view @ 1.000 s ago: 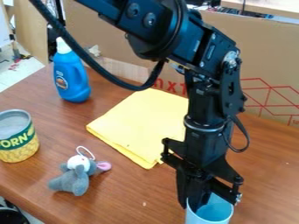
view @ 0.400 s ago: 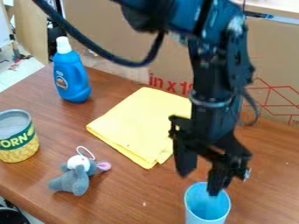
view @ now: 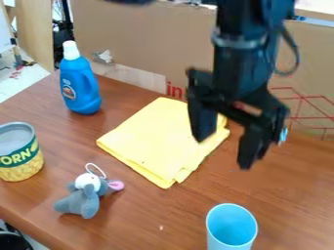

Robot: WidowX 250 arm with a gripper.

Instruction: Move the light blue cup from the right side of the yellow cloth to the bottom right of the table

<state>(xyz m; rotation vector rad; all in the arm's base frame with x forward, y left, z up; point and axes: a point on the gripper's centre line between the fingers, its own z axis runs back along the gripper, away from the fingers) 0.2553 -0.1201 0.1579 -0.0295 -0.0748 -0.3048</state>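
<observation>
My gripper hangs open above the table, right of centre, with nothing between its fingers. Behind its left finger lies a folded yellow cloth, partly covered by that finger in the camera view. A light blue cup stands upright near the bottom edge, below the gripper and apart from it. To the left of the cup lies a small grey plush toy with a white loop and a pink ear.
A corn can stands at the left edge of the wooden table. The blue bottle with a white cap stands at the back left. A cardboard wall runs behind the table.
The gripper has risen up and away from the cup, and its fingers have spread apart. The cup now stands free of it; the cloth, toy, can and bottle have stayed put.
</observation>
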